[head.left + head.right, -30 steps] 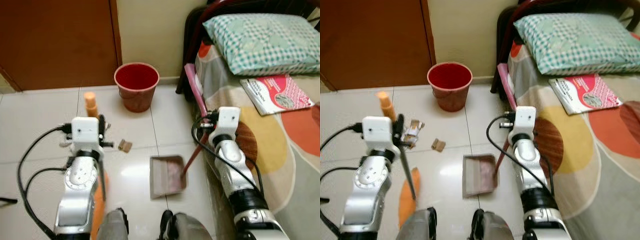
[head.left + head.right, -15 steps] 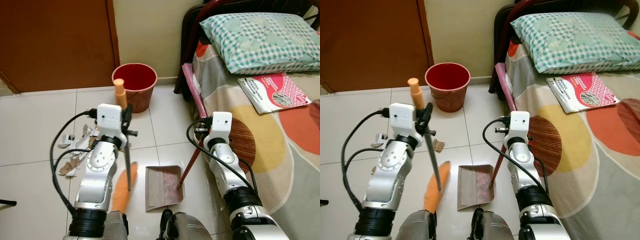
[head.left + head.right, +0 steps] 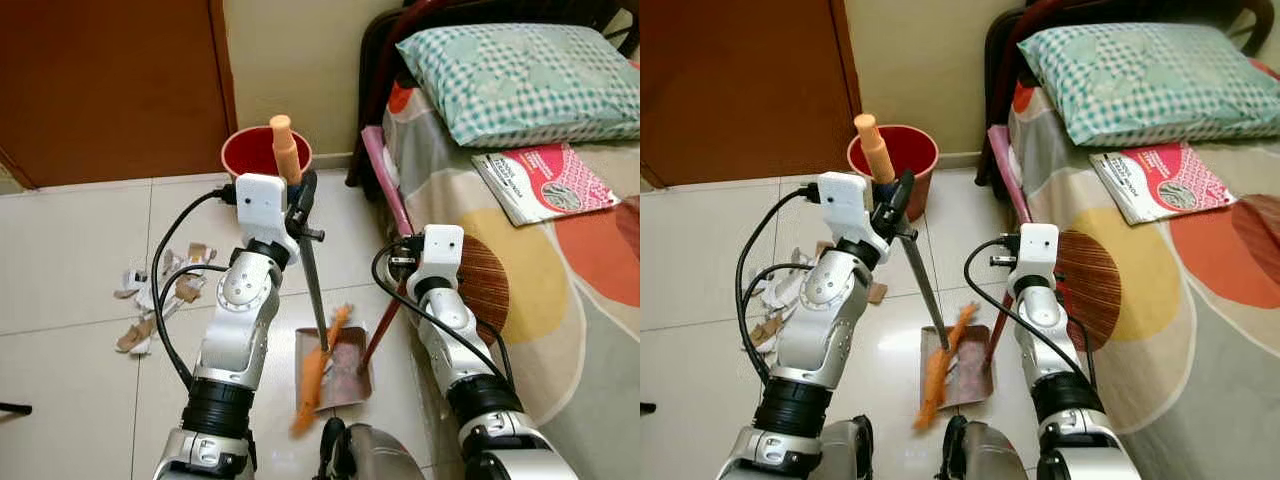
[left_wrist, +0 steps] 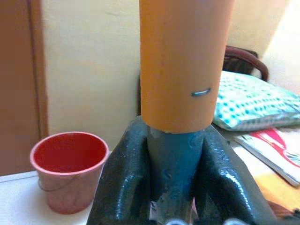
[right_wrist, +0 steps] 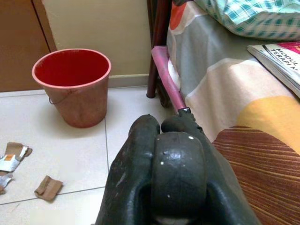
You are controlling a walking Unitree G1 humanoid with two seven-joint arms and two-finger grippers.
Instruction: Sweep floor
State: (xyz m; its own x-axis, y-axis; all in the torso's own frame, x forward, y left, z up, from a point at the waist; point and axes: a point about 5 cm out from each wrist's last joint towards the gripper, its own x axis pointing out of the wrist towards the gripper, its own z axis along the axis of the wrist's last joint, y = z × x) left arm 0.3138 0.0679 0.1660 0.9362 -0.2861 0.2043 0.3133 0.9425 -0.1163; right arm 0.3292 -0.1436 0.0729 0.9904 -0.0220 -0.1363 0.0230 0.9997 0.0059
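Right gripper (image 3: 1017, 283) at 3 o'clock clamped on the dustpan (image 3: 962, 368) handle; left gripper (image 3: 902, 205) squeezed tight round the broom (image 3: 937, 362), brush end over the pan. Best to keep the pan flat and brush gently. Paper scraps (image 3: 158, 300) waiting at 9 o'clock, red bucket (image 3: 262, 152) at 12.

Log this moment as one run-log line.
left gripper: shut on broom | bristles over dustpan | right gripper: shut on dustpan handle | paper scraps on floor

Home bedroom: bed (image 3: 560, 300) w/ checked pillow (image 3: 520, 70) & magazine (image 3: 540, 185), tiled floor (image 3: 70, 260), wooden door (image 3: 110, 90), red bucket (image 5: 72, 86).
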